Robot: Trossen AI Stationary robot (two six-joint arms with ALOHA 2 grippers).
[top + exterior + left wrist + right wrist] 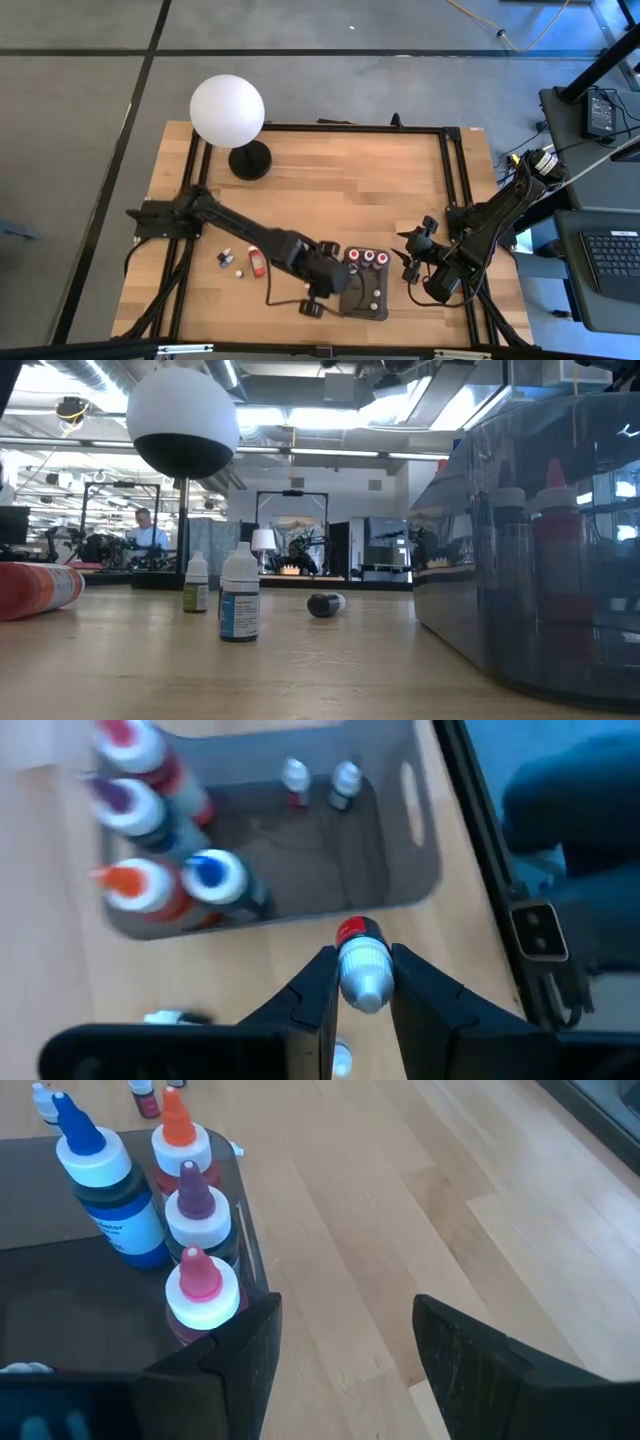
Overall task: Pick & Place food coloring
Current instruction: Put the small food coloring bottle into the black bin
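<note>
Wood table [330,170] bears globe lamp [228,111]; left hand [362,982] clamps bottle [361,965], right hand [345,1350] apart.

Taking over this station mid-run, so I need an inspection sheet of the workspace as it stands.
Surface: wooden table, black frame.
Job's things: four large dropper bottles and two tiny ones in the grey tray; loose bottles and a red one lying beside it.
Clutter: white globe lamp.
Grippers: left gripper shut on a small bottle near the tray; right gripper open beside the tray.
Cables: a wire by the left arm.
Surroundings: a person at a far bench; keyboard on a side desk.
</note>
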